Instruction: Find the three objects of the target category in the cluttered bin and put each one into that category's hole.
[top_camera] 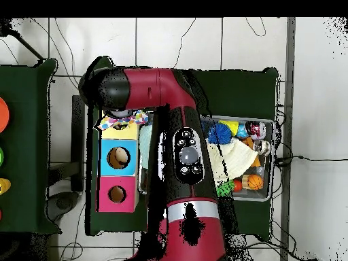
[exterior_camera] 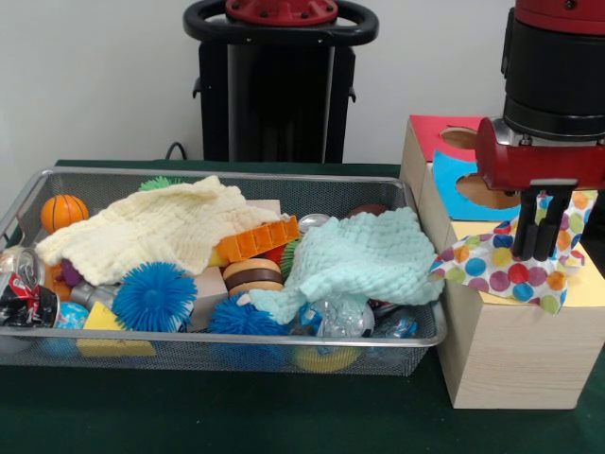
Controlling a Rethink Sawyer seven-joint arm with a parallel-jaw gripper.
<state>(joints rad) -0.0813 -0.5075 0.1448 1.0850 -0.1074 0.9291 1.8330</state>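
My gripper [exterior_camera: 536, 253] hangs over the right end of the wooden box [exterior_camera: 515, 355], its black fingers [exterior_camera: 525, 227] close together and shut on a polka-dot cloth [exterior_camera: 501, 274]. That cloth drapes over the box's yellow section and spills down its front left corner. From above, the cloth [top_camera: 122, 121] lies at the box's yellow end, partly under the arm's head, which hides the gripper. In the wire bin [exterior_camera: 236, 333] lie a cream cloth [exterior_camera: 161, 227] and a mint cloth [exterior_camera: 364, 260], spread over other items.
The box top also has a blue section [exterior_camera: 463, 189] and a red section [exterior_camera: 444, 132], each with a hole. The bin holds blue spiky balls [exterior_camera: 154, 296], an orange ball [exterior_camera: 63, 211], an orange plastic piece [exterior_camera: 255, 241], a can [exterior_camera: 24, 284] and a yellow block [exterior_camera: 109, 326].
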